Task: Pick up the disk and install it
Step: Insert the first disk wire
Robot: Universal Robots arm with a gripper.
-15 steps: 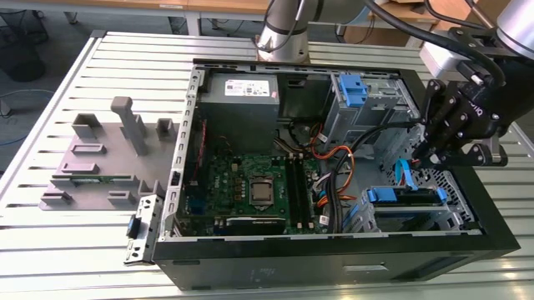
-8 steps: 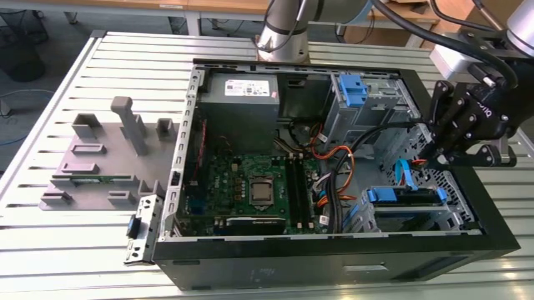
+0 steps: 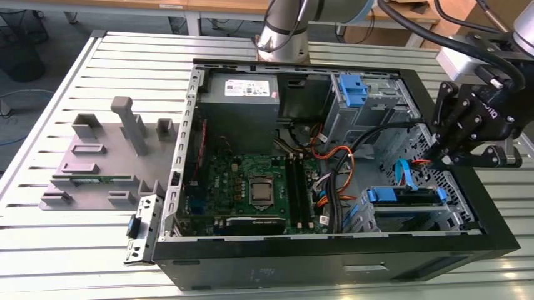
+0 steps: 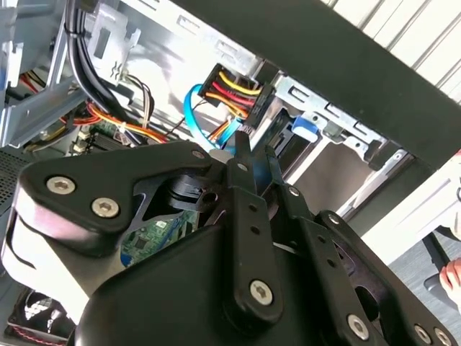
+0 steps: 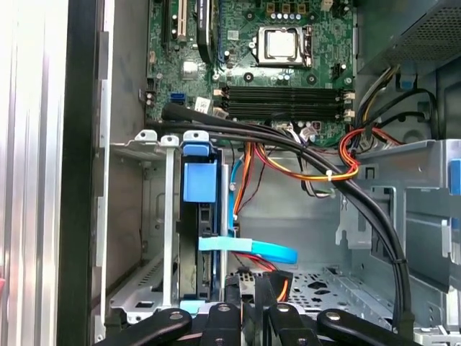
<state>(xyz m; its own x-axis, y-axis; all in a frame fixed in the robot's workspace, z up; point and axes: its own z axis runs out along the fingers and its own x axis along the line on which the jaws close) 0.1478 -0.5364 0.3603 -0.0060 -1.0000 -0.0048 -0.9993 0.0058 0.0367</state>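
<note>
In the exterior view the gripper point(image 3: 442, 159) hangs over the open computer case point(image 3: 334, 256), beside the drive cage where the disk point(image 3: 409, 195) sits on blue rails; any push should run straight along them. The first wrist view shows the disk point(image 5: 200, 238) edge-on in the cage. The second wrist view shows the fingers point(image 4: 241, 162) nearly together at a cable connector point(image 4: 234, 90) (gripped or not, I cannot tell).

Matt black metal tool point(image 4: 252, 155); blue plastic rails on the disk point(image 5: 199, 180); ribbed metal table point(image 3: 75, 250).

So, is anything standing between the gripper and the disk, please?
Yes: in the first wrist view a blue flat cable crosses just ahead of the gripper, beside the disk in its bay.
</note>
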